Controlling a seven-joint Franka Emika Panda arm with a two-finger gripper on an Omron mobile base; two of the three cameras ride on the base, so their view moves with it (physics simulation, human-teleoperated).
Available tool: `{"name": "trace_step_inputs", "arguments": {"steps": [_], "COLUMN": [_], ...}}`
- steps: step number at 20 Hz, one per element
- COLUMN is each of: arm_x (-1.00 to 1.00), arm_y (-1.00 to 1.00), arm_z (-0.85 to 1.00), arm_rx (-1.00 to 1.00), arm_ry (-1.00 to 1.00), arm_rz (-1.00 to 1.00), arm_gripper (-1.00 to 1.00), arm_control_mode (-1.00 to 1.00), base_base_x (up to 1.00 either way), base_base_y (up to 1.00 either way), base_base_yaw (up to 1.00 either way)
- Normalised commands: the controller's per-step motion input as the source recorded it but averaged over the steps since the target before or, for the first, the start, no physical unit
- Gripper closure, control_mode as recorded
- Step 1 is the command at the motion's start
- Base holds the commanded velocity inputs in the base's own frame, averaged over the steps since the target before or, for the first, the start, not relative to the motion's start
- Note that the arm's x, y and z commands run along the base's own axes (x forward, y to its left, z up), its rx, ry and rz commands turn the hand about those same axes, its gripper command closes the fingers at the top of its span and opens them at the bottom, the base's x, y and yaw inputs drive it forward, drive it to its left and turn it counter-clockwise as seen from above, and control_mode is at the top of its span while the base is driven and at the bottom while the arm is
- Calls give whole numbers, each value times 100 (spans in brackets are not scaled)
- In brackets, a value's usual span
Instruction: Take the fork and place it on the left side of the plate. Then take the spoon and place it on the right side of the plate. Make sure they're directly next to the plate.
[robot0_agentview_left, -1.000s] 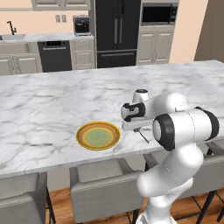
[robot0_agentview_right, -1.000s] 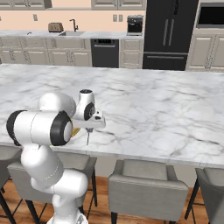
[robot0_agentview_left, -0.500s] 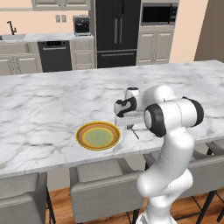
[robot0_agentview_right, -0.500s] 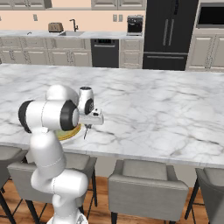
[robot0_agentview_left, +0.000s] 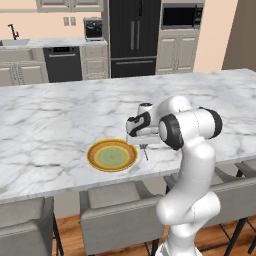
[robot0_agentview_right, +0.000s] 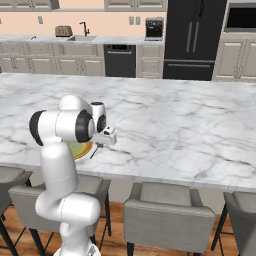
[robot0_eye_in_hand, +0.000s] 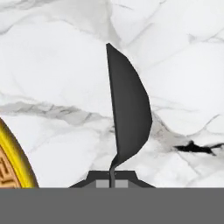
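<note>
Spanning the kitchen, the marble island (robot0_agentview_left: 50, 115) carries the plate (robot0_agentview_left: 112, 155) near its front edge. Just beside the plate's right rim hangs the gripper (robot0_agentview_left: 144, 145), its jaws pinching the spoon (robot0_eye_in_hand: 128, 113) by the handle, bowl turned edge-on above the marble. Released from here, the spoon could tip onto the rim, or land too far away, since it hangs tilted.

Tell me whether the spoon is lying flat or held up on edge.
On edge: the spoon rises bowl-first from the shut end effector, seen nearly edge-on, above the marble counter.
</note>
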Motion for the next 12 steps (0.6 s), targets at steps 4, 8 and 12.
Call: {"name": "trace_step_inputs", "arguments": {"steps": [4, 8, 12], "arm_x": [29, 35, 35], "arm_y": [-1, 0, 0], "arm_z": [-17, -23, -25], "arm_rx": [0, 0, -2], "arm_ry": [0, 0, 0], "arm_rz": [-3, 0, 0], "arm_gripper": [100, 100, 100], "arm_control_mode": [-100, -100, -100], "base_base_x": [0, 0, 0], "base_base_y": [0, 0, 0], "base_base_yaw": [0, 0, 0]}}
